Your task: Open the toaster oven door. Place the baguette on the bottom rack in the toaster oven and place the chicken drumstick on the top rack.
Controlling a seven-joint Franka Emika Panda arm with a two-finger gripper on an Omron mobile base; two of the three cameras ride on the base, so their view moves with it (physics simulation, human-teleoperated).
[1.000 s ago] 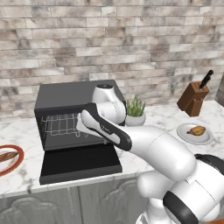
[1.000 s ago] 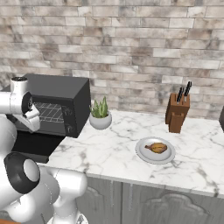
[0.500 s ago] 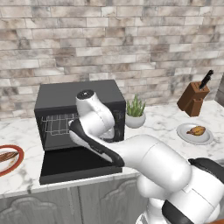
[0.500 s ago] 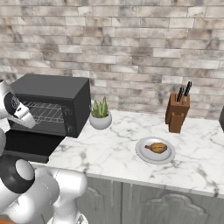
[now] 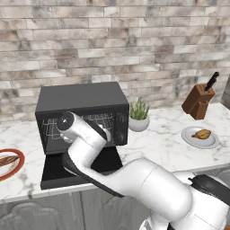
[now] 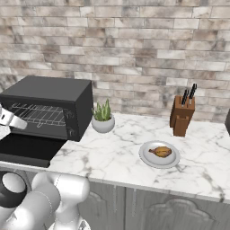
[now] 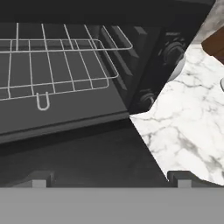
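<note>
The matte black toaster oven (image 5: 81, 105) stands on the counter with its door (image 5: 54, 173) folded down flat in front. My arm crosses the oven's front. In the hand view my gripper (image 7: 110, 180) is open, with nothing between the fingertips (image 7: 38, 179), hovering low over the open door (image 7: 74, 148). It faces a silver wire rack (image 7: 57, 65); I cannot tell which of the two it is. The racks (image 6: 38, 114) also show in the right base view. The baguette (image 5: 6, 161) lies on a red-rimmed plate at far left. The chicken drumstick (image 6: 161, 151) lies on a grey plate (image 6: 144, 158) to the right.
A small potted plant (image 6: 103, 117) stands right beside the oven's knob side (image 7: 173, 50). A wooden knife block (image 6: 182, 114) is against the brick wall at the right. Bare marble counter (image 6: 117, 148) lies between the oven and the grey plate.
My arm has swung down and to the left across the oven's front, lowering the hand from the opening toward the door. The door stays open and the jaws stay wide.
</note>
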